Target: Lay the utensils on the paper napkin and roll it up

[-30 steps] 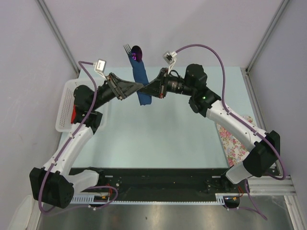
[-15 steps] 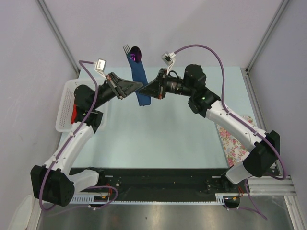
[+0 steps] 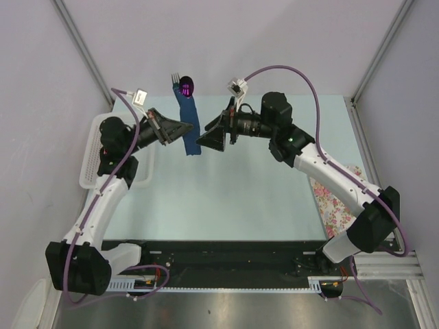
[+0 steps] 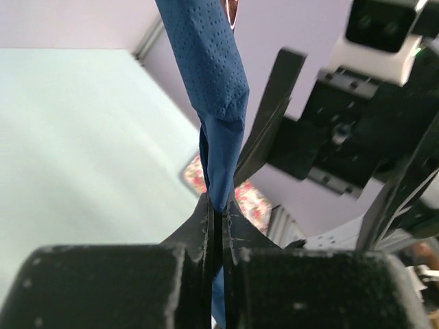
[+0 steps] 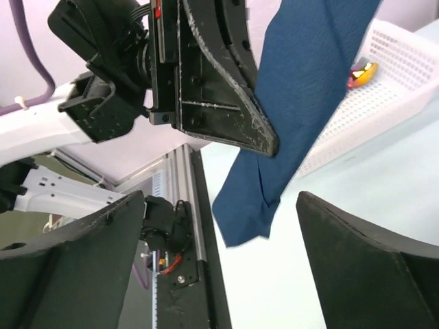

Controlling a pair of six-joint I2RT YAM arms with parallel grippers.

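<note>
The navy paper napkin (image 3: 188,123) is rolled into a slim tube and hangs in the air, tilted. Utensils poke out of its top: fork tines (image 3: 175,77) and a shiny purple spoon bowl (image 3: 186,87). My left gripper (image 3: 186,131) is shut on the roll's lower part. In the left wrist view the napkin (image 4: 214,82) rises from between the closed jaws (image 4: 218,204). My right gripper (image 3: 208,136) stands open just right of the roll and does not touch it. In the right wrist view the napkin (image 5: 302,103) hangs beyond the wide-apart fingers (image 5: 68,260).
A white perforated basket (image 3: 90,159) sits at the table's left edge with a red object (image 3: 106,166) inside; the basket (image 5: 394,82) also shows in the right wrist view. A floral cloth (image 3: 336,199) lies at the right edge. Metal frame posts rise at the back corners.
My right gripper has opened and let go of the roll. The left arm has swung the roll a little to the left, away from the right gripper.
</note>
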